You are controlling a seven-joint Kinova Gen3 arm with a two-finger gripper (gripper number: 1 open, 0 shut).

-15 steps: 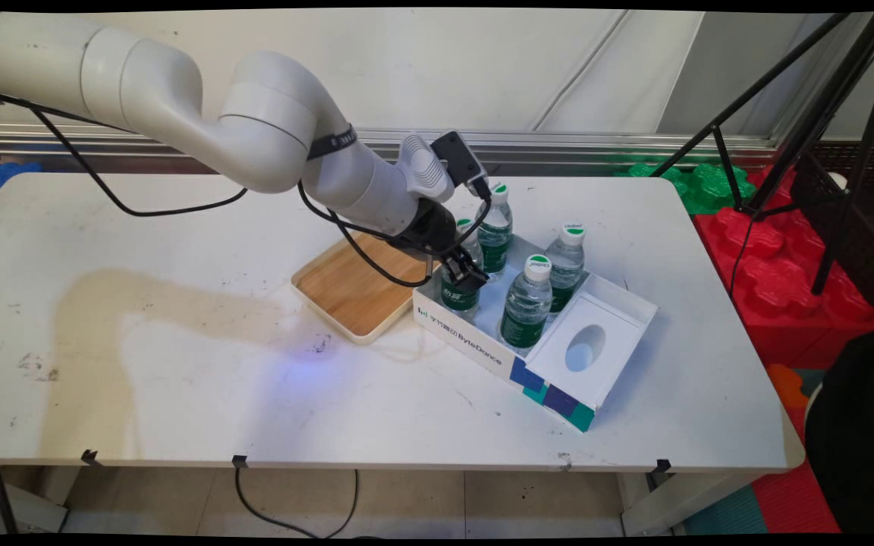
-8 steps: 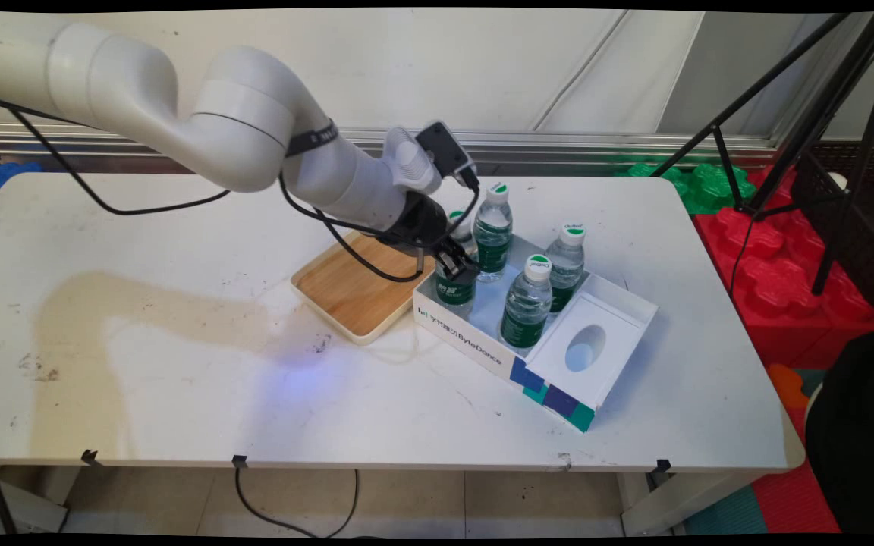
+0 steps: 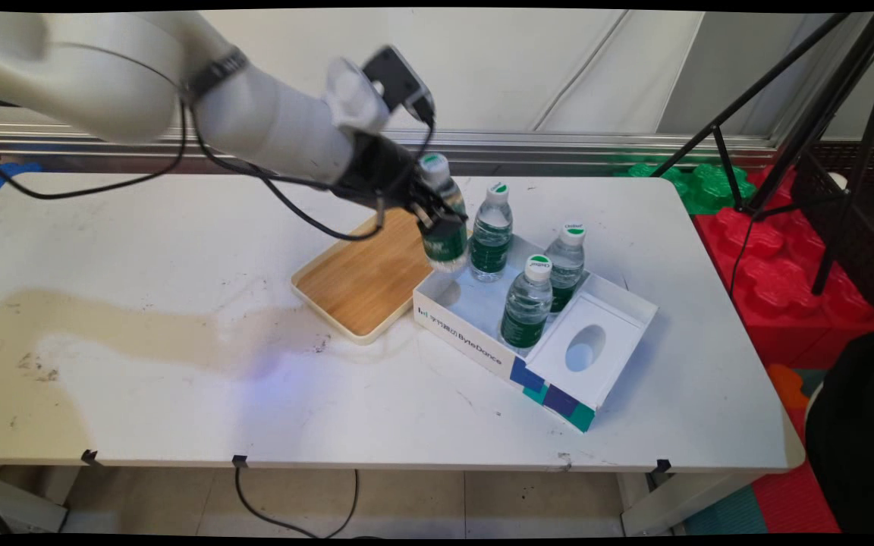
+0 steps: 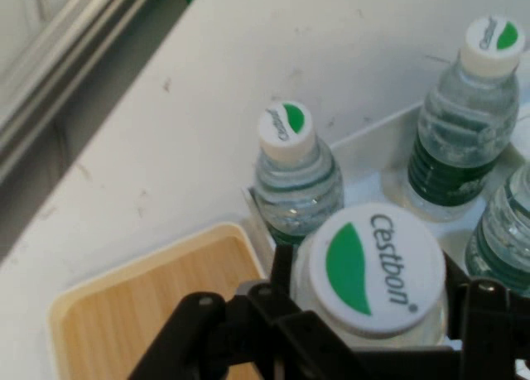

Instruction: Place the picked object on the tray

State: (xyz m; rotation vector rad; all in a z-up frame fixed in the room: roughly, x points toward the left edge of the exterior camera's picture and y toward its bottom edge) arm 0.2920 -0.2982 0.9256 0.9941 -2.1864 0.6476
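1. Since the earlier frames the arm had risen almost straight up, lifting one water bottle (image 3: pixel 443 220) out of the white box (image 3: pixel 467 341); a moment earlier that bottle stood in the box's left end.
2. The hand (image 3: pixel 437 216) was clamped on the bottle's body below the neck, its black fingers (image 4: pixel 281 268) pressed against either side under the white-and-green cap (image 4: pixel 362 268), which read "Cestbon" in the hand view.
3. The held bottle hung upright in the air, its base clear of the box, above the box's left end and the adjoining right edge of the wooden tray (image 3: pixel 361 284).
4. Three other bottles remained upright in the box: one at its far edge (image 3: pixel 492 235), just beside the lifted bottle, one toward the far right (image 3: pixel 564 262), and one nearer the front (image 3: pixel 526 303).
5. A white insert with an oval cut-out (image 3: pixel 585 347) filled the box's right end.
6. The tray lay flat on the bench (image 3: pixel 179 379), touching the box's left corner, with nothing on it.
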